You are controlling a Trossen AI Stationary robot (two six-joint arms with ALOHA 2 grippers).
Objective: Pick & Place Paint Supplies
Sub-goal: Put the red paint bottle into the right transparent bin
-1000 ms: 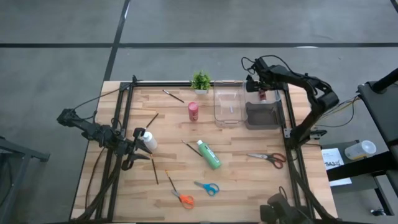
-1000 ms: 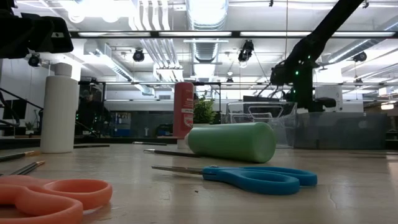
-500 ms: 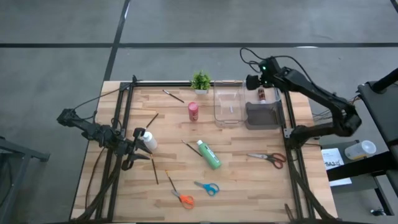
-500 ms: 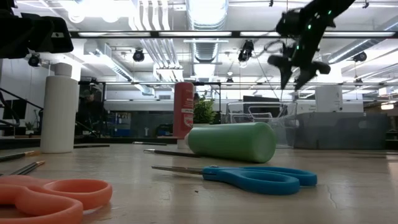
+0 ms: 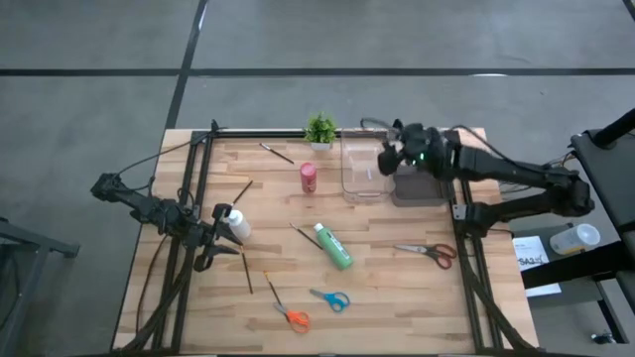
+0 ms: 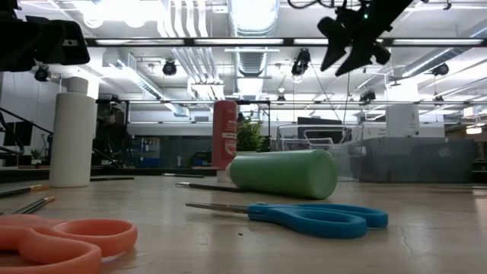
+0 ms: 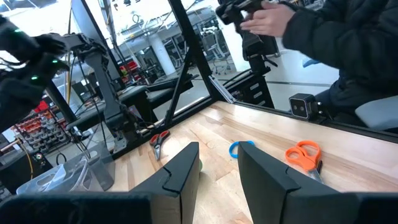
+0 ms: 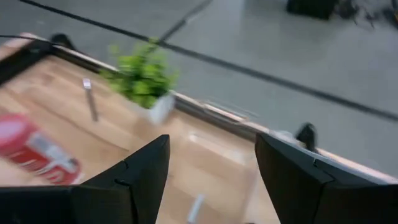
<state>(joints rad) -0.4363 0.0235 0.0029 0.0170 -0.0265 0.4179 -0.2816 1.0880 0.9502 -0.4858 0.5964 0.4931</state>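
Brush inside clear bin beside dark bin

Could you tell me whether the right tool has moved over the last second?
Yes. In the high view the right tool has swung from over the dark bin toward the clear container, its fingers apart and holding nothing.

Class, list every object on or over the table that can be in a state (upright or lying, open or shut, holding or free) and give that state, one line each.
white bottle: upright, beside left hand
pink-red bottle: upright
green bottle: lying on its side
clear bin: open-topped, at the far edge
dark bin: open-topped, partly under the right arm
blue scissors: lying flat
orange scissors: lying flat
left hand: partly open, holding nothing
right hand: open, raised, holding nothing
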